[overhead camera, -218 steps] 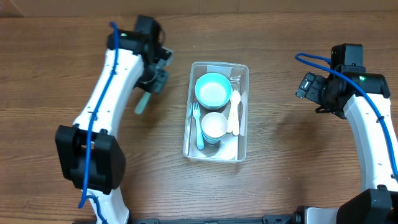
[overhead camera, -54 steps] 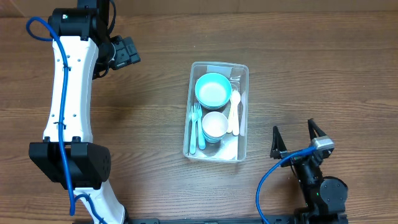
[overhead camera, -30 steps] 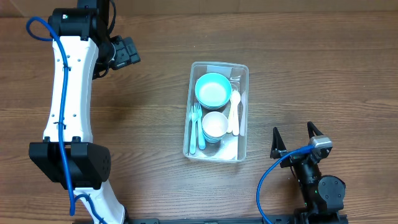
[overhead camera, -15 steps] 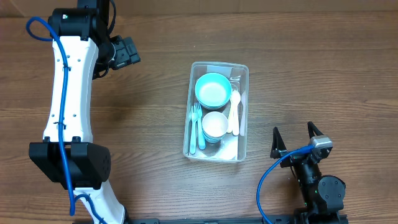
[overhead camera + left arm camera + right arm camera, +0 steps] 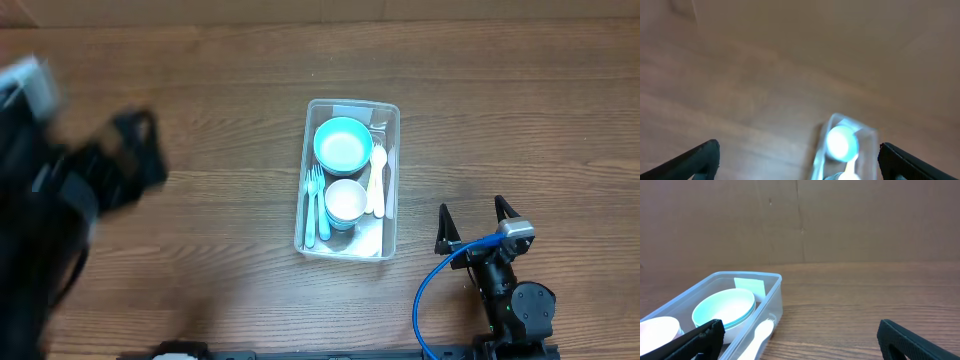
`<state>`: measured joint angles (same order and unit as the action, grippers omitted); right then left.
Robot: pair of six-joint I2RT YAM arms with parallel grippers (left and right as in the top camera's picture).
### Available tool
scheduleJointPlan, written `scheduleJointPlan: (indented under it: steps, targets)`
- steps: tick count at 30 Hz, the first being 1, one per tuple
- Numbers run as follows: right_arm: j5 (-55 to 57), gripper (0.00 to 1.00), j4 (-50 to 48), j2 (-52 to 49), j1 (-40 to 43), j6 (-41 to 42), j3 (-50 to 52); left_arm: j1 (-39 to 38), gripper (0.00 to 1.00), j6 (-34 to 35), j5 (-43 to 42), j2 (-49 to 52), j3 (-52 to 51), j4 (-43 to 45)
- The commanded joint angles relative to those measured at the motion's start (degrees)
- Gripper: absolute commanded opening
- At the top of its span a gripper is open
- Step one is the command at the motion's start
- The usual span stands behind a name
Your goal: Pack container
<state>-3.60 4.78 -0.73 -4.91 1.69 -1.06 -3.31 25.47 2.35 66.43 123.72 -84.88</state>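
The clear container [image 5: 352, 104] lies mid-table, long side running front to back. Inside it are a teal bowl [image 5: 343, 144], a white cup [image 5: 346, 201], teal forks [image 5: 313, 205] and a white spoon [image 5: 377, 180]. My right gripper [image 5: 472, 222] rests low at the front right, open and empty, apart from the container [image 5: 772, 287] on its left. The left arm [image 5: 60, 200] is a dark motion blur at the left. The left gripper [image 5: 800, 165] is open and empty, looking from a distance at the blurred container [image 5: 867, 137].
The wooden table [image 5: 520, 100] stretches around the container. A brown cardboard wall [image 5: 800, 220] stands behind the table. The right arm's blue cable [image 5: 430, 290] loops near the front edge.
The left arm has left its lower pose at the far left and is sweeping fast, smeared across the left side. The right arm and the container's contents are unchanged.
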Motion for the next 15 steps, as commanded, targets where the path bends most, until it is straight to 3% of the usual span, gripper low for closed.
scheduleJointPlan:
  steps: [1, 9, 15]
  targets:
    - [0.50, 1.00, -0.22, 0.57, 0.15, -0.24, 0.61, -0.11, 1.00, -0.66, 1.07, -9.70, 0.09, -0.28]
    - [0.50, 1.00, -0.22, 0.57, 0.15, -0.24, 0.61, -0.09, 1.00, -0.63, 1.07, -27.34, -6.16, -0.76]
    - [0.50, 1.00, -0.22, 0.57, 0.15, -0.24, 0.61, 0.24, 1.00, -0.61, 3.48, -40.94, -26.16, 2.05]
